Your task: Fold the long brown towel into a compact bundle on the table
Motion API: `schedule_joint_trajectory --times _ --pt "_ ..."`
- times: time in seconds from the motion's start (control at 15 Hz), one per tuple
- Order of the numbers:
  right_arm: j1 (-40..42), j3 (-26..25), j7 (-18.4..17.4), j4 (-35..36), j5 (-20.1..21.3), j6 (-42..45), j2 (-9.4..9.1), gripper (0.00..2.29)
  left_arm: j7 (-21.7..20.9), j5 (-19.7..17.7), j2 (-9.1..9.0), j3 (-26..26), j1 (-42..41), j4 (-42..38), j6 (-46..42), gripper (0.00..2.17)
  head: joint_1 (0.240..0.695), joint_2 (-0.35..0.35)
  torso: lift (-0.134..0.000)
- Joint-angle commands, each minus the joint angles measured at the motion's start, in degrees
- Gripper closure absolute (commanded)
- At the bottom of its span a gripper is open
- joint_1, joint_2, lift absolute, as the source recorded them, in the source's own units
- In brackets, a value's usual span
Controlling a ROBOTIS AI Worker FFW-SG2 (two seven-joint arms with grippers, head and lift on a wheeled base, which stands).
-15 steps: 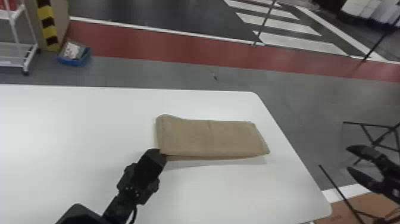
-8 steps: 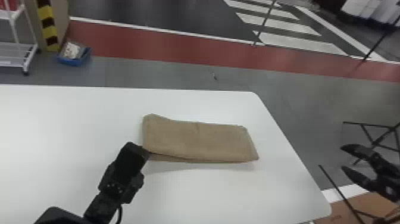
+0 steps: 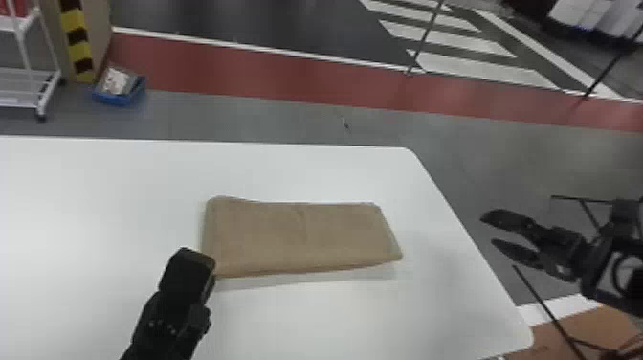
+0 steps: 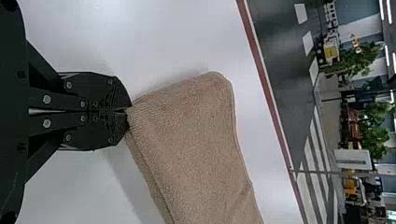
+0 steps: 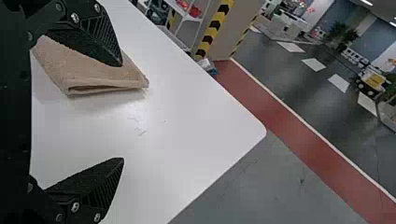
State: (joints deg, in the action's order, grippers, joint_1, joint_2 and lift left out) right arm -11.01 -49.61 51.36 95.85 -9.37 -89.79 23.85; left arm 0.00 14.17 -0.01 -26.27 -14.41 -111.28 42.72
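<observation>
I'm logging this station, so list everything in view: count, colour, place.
Table: 1, white, in front of the robot
Towel: 1, brown, folded on the table
Shelf rack: 1, white, floor, far left
Striped post: 1, yellow-black, beside the rack
Tray: 1, blue, floor beyond the table
Floor band: 1, red, beyond the table
Floor stripes: several, white, past the band
Plants: several, green, background
Left end effector: 1, black, at towel's near-left corner, shut on it
Right end effector: 1, black, open, off table's right side

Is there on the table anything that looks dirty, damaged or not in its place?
Only small things: faint thin marks on the white table near the folded towel, perhaps scratches or fibres, I cannot tell which. The towel has a slight crease, but nothing looks spilled or torn.
</observation>
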Motion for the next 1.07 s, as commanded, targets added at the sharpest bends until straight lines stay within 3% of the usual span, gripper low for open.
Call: schedule_joint_trajectory --times 0.0,0.4,0.67,0.87,1.0 --pt "-3.2 6.1 0.0 1.3 4.4 -0.3 -1.53 0.21 -0.1 -0.7 -0.14 0.1 -1.6 -1.7 1.2 1.94 0.695 -0.35 -0.125" --pt "-8.8 19.5 -0.6 -1.2 15.6 -0.3 -5.22 0.28 -0.1 -0.5 -0.14 -0.1 -3.9 -4.4 1.4 1.94 0.695 -0.35 -0.125" --pt "-11.8 24.8 -1.3 -5.6 23.4 -0.3 -9.26 0.36 -0.1 -0.3 -0.14 -0.8 -4.8 -5.3 1.4 1.94 0.695 -0.35 -0.125" --pt "-12.5 26.9 -2.2 -7.7 26.8 -0.3 -11.9 0.38 -0.1 -0.2 -0.14 -1.1 -5.6 -6.4 1.4 1.94 0.695 -0.35 -0.125" --pt "-12.8 28.1 -2.7 -7.8 28.7 -0.3 -12.34 0.38 -0.1 -0.2 -0.14 -1.2 -6.0 -7.4 1.4 1.94 0.695 -0.35 -0.125"
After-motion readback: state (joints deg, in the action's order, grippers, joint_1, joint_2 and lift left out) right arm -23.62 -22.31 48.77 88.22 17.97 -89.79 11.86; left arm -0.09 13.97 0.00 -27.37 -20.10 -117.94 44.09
